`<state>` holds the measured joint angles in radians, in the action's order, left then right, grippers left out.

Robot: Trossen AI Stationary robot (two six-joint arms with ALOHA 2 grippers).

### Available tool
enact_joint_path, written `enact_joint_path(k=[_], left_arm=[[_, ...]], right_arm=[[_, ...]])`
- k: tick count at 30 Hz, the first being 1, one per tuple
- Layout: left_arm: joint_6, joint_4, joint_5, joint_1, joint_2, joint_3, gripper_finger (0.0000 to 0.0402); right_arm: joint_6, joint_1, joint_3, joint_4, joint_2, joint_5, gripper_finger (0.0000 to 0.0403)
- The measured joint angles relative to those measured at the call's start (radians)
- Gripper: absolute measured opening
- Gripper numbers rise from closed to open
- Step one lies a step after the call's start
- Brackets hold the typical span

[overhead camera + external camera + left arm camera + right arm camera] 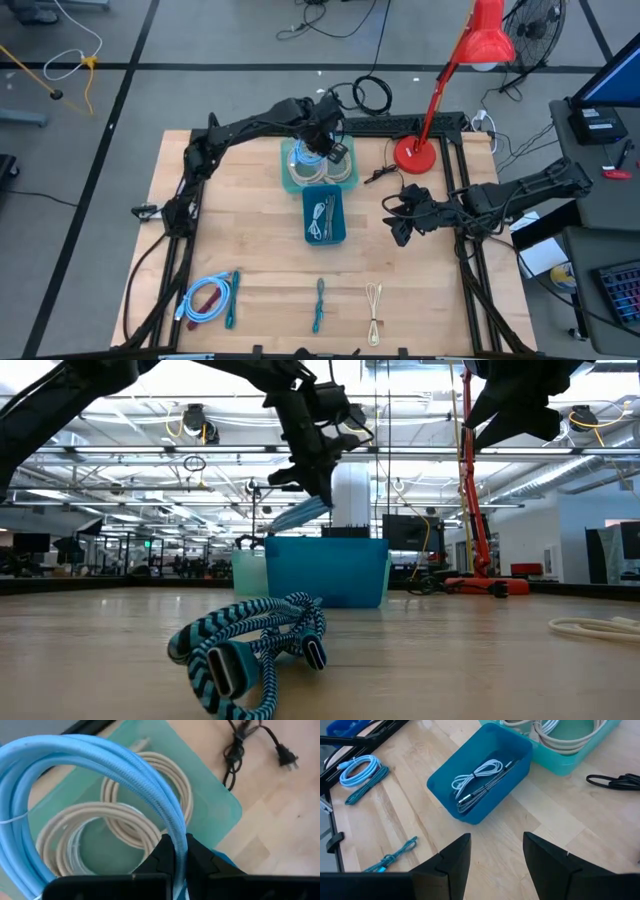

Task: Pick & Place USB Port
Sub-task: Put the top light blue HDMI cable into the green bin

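Overhead, left gripper (179, 851) pinches unlabelled blue cable (100, 757)

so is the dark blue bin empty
No, the dark blue bin holds a white cable and a dark braided cable lying side by side in the right wrist view.

Pale wood tabletop (250, 250), planks with visible grain and a soft satin sheen. The light blue cable (125, 765) shows a fine woven cloth jacket, matt. Under it, cream cables (150, 770) look smooth and rubbery in a frosted, translucent mint plastic bin (220, 805). The deep blue bin (445, 790) is opaque plastic, faintly glossy, holding a smooth white cable (480, 772) and a speckled braided one (485, 790). At six o'clock, a teal-and-black braided cable (250, 650), coarse weave. The red desk lamp (470, 50) gleams, glossy enamel.
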<state>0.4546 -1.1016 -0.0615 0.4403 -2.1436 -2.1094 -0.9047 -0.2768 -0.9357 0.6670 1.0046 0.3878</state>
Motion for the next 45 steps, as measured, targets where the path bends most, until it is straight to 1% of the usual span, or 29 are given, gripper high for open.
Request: enact_joint_path(k=[3,5,11,20,26,34,38,41,45], left_arm=[[0.043,0.007,0.014,-0.011,0.001,0.009,0.0015],[0.045,0.009,0.014,-0.019,0.001,0.020,0.0015],[0.056,0.016,0.019,-0.041,0.001,0.098,0.0015],[0.081,0.088,0.010,-0.051,0.001,0.191,0.0015],[0.107,0.077,0.010,-0.049,0.002,0.221,0.0015],[0.109,0.075,0.027,-0.043,0.002,0.258,0.0015],[0.118,0.070,0.011,-0.030,0.002,0.279,0.0036],[0.125,0.058,0.043,-0.027,0.002,0.293,0.0052],[0.122,0.048,0.056,-0.024,0.002,0.293,0.0056]], right_arm=[[0.000,0.000,0.000,0.000,0.000,0.000,0.0171],[0.000,0.000,0.000,0.000,0.000,0.000,0.0171],[0.000,0.000,0.000,0.000,0.000,-0.001,0.0171],[0.000,0.000,0.000,0.000,0.000,-0.028,0.0171],[0.000,0.000,0.000,0.000,0.000,-0.052,0.0171],[0.000,0.000,0.000,-0.004,0.000,-0.053,0.0171],[0.000,0.000,0.000,-0.004,0.000,-0.053,0.0171],[0.000,0.000,0.000,-0.004,0.000,-0.053,0.0171],[0.000,-0.001,0.000,-0.004,0.000,-0.055,0.0171]])
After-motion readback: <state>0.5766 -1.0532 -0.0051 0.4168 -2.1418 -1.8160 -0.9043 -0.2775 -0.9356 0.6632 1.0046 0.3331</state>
